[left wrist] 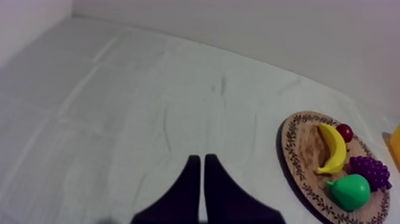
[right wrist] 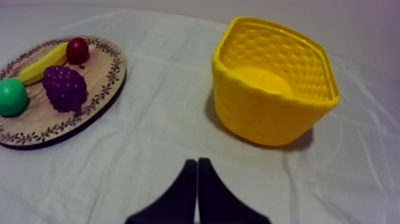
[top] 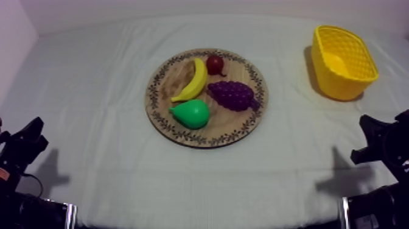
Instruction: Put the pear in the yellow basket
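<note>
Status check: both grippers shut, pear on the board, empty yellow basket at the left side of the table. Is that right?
Not quite: the yellow basket stands at the right side of the table, as the top view shows. The rest holds: it is empty, the pear lies on the wooden board, and the left gripper and right gripper are shut.

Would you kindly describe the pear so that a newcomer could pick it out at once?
Find the round wooden board in the middle of the table. The pear lies on its near side, beside the banana and the grapes. It is the only green fruit.
</note>
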Action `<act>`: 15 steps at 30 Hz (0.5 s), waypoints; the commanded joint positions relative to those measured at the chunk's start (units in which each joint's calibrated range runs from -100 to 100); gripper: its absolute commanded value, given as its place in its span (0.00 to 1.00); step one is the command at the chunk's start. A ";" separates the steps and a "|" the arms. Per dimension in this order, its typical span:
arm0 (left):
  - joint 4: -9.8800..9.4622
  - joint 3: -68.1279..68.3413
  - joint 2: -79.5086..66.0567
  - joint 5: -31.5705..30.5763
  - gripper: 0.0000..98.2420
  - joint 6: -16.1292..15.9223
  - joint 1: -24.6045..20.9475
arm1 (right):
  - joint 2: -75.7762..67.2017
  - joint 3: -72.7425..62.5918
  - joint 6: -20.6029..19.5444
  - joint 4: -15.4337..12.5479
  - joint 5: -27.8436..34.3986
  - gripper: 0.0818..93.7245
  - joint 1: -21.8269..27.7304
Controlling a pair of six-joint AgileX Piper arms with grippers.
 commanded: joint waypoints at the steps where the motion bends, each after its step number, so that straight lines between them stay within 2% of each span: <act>1: -0.03 -0.02 0.02 0.00 0.00 -0.01 0.01 | 0.00 0.04 0.01 -0.03 -0.04 0.00 0.01; 15: -0.03 -0.02 0.02 0.00 0.00 -0.01 0.01 | 0.00 0.00 -0.06 0.04 0.71 0.00 -0.59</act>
